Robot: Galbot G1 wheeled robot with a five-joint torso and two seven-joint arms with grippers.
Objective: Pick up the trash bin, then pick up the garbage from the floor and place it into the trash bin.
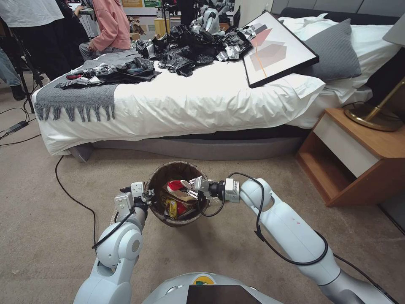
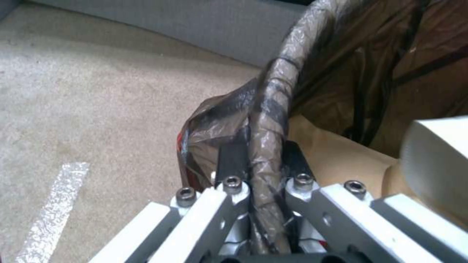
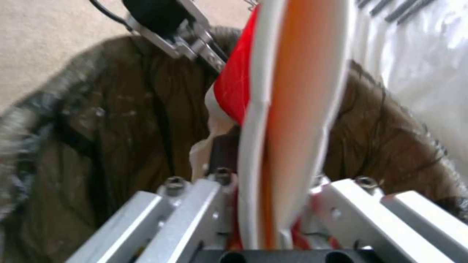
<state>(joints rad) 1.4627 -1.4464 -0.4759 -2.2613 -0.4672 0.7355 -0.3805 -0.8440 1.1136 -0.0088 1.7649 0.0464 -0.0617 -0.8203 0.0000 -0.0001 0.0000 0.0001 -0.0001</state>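
Note:
The trash bin (image 1: 162,175) hangs above the carpet in front of me, lined with a brown bag over its rim (image 2: 273,109). My left gripper (image 1: 148,196) is shut on the bin's left rim, with the bagged edge pinched between its fingers (image 2: 231,160). My right gripper (image 1: 192,188) reaches over the bin's mouth from the right, opening to let go of a flattened red-and-white paper cup (image 3: 287,95). That cup (image 1: 176,186) sits over the bin's inside. More garbage (image 1: 174,207), red, yellow and brown pieces, lies inside the bin.
A bed (image 1: 202,105) with white sheets stands just beyond the bin, strewn with dark bags and a framed picture (image 1: 276,46). A wooden nightstand (image 1: 358,156) is at the right. A black cable (image 1: 71,190) runs over the carpet at the left.

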